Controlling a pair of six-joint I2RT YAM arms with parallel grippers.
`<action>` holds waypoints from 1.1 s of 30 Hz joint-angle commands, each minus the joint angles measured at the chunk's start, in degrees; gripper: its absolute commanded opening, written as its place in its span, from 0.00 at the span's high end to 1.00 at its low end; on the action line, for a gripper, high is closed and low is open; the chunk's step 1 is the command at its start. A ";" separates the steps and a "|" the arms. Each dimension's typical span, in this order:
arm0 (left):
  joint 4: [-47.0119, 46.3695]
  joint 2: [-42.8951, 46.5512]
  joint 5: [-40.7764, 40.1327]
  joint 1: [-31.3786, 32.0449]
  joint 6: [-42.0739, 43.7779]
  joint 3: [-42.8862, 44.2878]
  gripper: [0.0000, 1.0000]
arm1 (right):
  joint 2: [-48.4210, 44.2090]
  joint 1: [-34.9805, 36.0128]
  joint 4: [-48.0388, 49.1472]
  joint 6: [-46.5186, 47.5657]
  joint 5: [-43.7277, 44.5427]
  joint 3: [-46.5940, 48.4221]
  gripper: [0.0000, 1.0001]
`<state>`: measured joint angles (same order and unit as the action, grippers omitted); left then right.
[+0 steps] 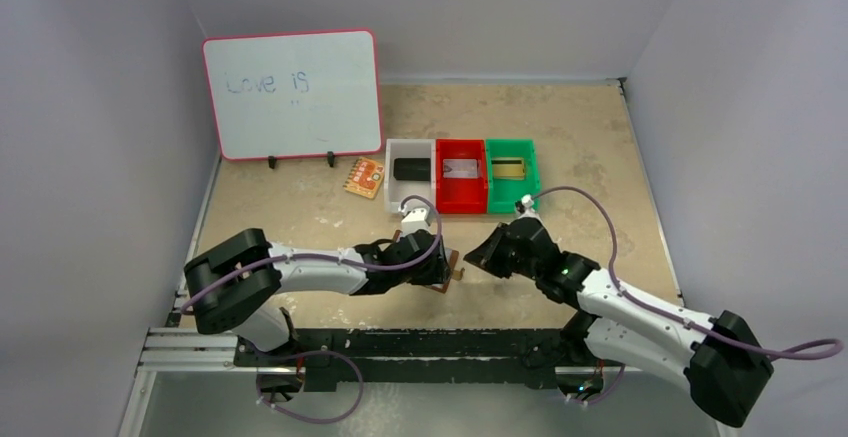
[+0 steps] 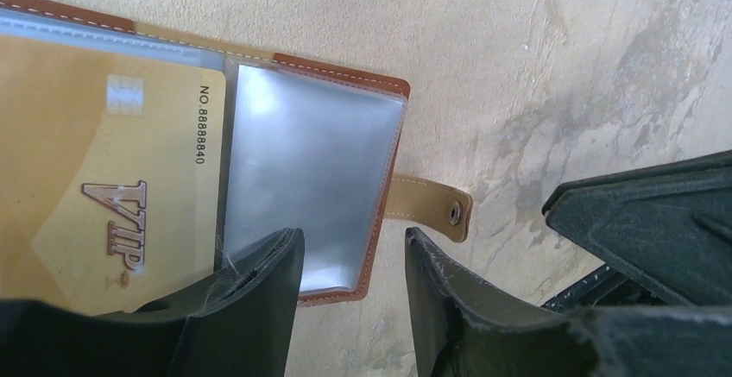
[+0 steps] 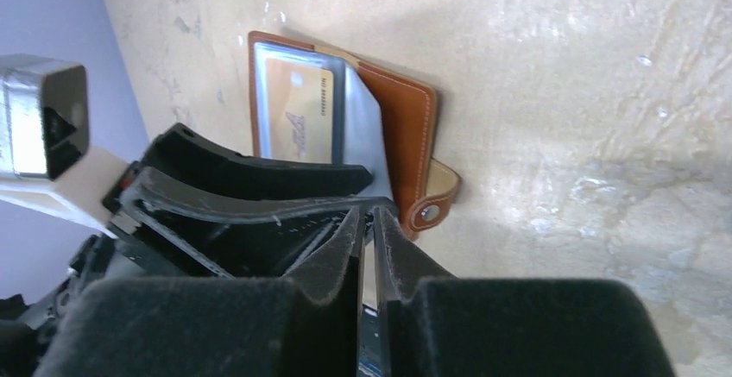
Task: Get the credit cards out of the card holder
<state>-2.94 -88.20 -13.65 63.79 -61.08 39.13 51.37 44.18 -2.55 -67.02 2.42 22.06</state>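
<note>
Left wrist view: card holder [image 2: 311, 161] lies open on the bench [image 2: 561, 49], near centre, between both arms. A gold credit card [image 2: 104, 187] sits in its left pocket. Left end effector [image 2: 354, 248] is wide, fingers astride the right panel's edge, gripping nothing. Right end effector [image 3: 369, 217] is narrow, almost closed, just right of the tab.

Brown, grey-lined card holder [image 2: 311, 170]; gold credit card [image 2: 104, 179].

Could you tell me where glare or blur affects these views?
Left wrist: glare washes out the clear pocket of the card holder, while the gold card is legible. Right wrist: the right gripper crowds the foreground, dark and soft. Top external: even, diffuse light.
</note>
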 commanded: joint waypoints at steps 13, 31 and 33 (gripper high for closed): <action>0.36 2.82 0.95 0.11 -1.03 -1.96 0.61 | 23.56 -0.85 10.48 10.11 -8.60 14.47 0.97; 22.75 17.37 -17.04 -1.19 2.85 4.23 0.47 | 39.30 -0.94 18.12 12.06 -11.58 7.58 0.94; 23.15 17.35 -15.72 -4.31 4.18 4.25 0.43 | 39.14 -0.94 19.13 11.64 -12.28 6.96 0.93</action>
<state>14.48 -72.75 -24.01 63.26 -60.05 40.49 88.23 43.22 18.57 -57.89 -10.13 30.89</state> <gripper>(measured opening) 0.543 0.059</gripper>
